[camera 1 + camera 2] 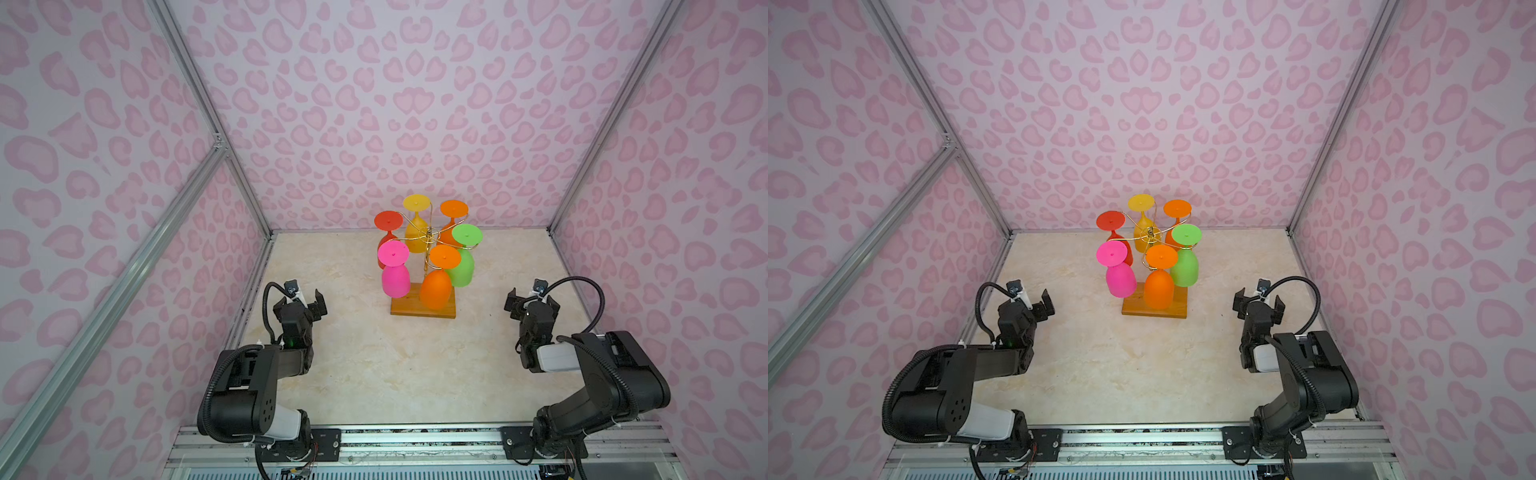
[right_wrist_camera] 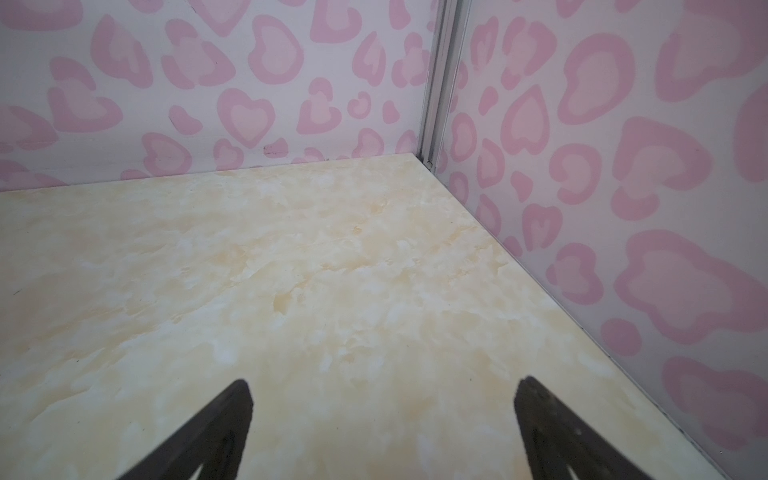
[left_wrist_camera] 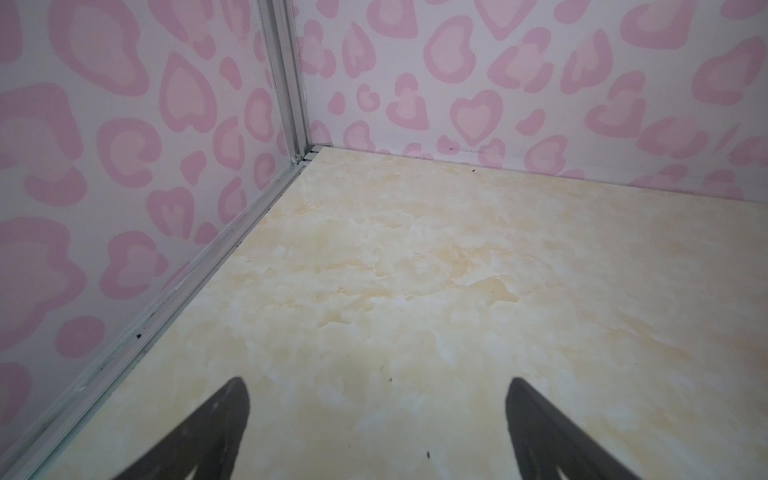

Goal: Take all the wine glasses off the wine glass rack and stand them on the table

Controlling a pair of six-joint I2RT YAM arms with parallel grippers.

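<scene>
Nothing of the task is done yet: all six wine glasses hang upside down on the wine glass rack [image 1: 401, 309], which stands toward 12 o'clock on the tabletop [image 1: 395, 374]. The left gripper [image 1: 306, 304] is at about 8 o'clock from the rack and the right gripper [image 1: 532, 302] at about 4 o'clock. Both are well apart from it, with fingers spread wide and empty. The pink glass [image 1: 395, 280] and the front orange glass [image 1: 435, 289] hang nearest. The glasses are crowded together, so pulling one out may knock its neighbours.
</scene>
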